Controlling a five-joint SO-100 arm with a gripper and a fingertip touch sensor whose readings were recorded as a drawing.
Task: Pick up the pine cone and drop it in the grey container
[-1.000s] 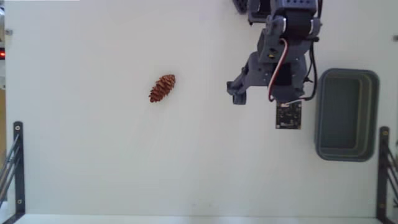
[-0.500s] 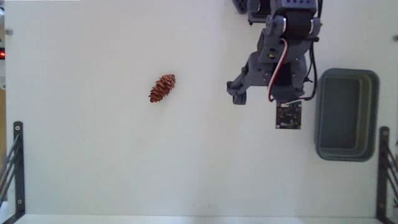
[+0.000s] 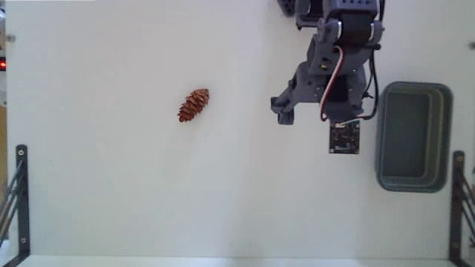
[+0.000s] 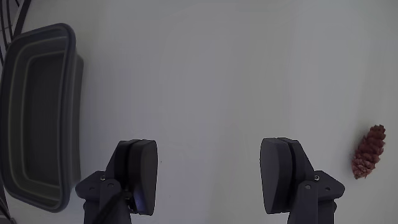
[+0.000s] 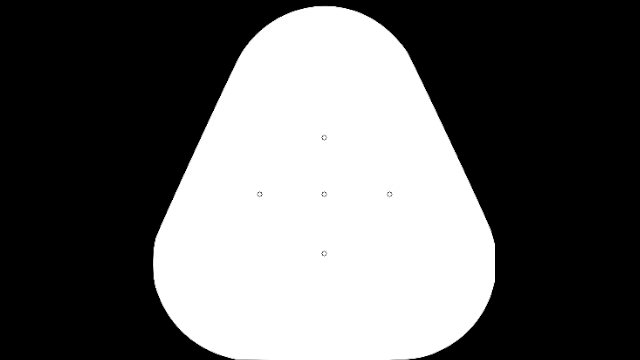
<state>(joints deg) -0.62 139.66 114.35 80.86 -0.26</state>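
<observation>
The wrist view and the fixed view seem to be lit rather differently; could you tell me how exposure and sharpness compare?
Fixed view: bright, even, the white table near washed out, the pine cone sharp with hardly any shadow. Wrist view: dimmer and greyer, the cone slightly soft at the right edge, the grey container dark, the open gripper in clear focus.

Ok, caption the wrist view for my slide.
Open gripper above bare table, grey container at left edge, pine cone lying far right.
</observation>
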